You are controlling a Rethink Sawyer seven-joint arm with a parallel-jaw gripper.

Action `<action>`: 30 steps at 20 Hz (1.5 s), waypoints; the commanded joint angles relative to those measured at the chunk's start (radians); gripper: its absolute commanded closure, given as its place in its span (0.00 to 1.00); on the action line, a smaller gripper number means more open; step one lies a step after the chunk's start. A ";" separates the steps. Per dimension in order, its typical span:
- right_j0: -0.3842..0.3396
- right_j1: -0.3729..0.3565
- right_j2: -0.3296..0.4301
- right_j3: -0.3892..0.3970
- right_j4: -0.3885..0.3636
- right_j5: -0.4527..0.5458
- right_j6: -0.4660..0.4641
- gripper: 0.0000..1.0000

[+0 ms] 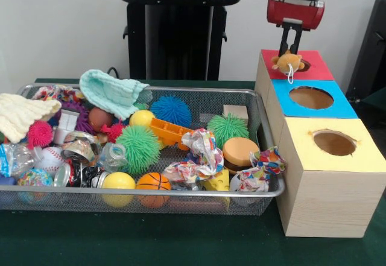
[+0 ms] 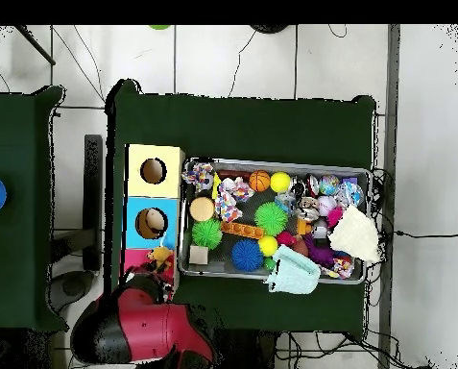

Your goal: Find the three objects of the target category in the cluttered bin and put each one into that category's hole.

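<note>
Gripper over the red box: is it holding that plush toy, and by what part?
Yes. The gripper holds the plush toy by its top, at the red box's hole.

A green-clothed table (image 1: 151, 242) carries a wire bin (image 1: 181, 202) beside a three-holed wooden box (image 1: 329, 199).

One wire bin (image 1: 265, 193) holds several spiky balls, among them two green (image 1: 139, 148) (image 1: 228, 127), one blue (image 1: 170, 109). Two yellow balls (image 1: 119, 181) (image 1: 141, 118), one basketball (image 1: 153, 182), one baseball (image 1: 50, 155). Below the gripper (image 1: 291, 52), three box holes: red (image 1: 304, 65), blue (image 1: 310, 98), yellow (image 1: 333, 142).
</note>
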 commanded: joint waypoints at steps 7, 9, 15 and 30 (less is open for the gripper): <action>-0.012 0.045 0.029 0.051 0.059 -0.088 0.210 1.00; -0.008 0.044 0.030 0.053 0.062 -0.084 0.211 1.00; 0.029 0.019 0.016 0.089 0.096 -0.044 0.234 1.00; 0.054 0.026 0.026 0.125 0.149 -0.059 0.223 1.00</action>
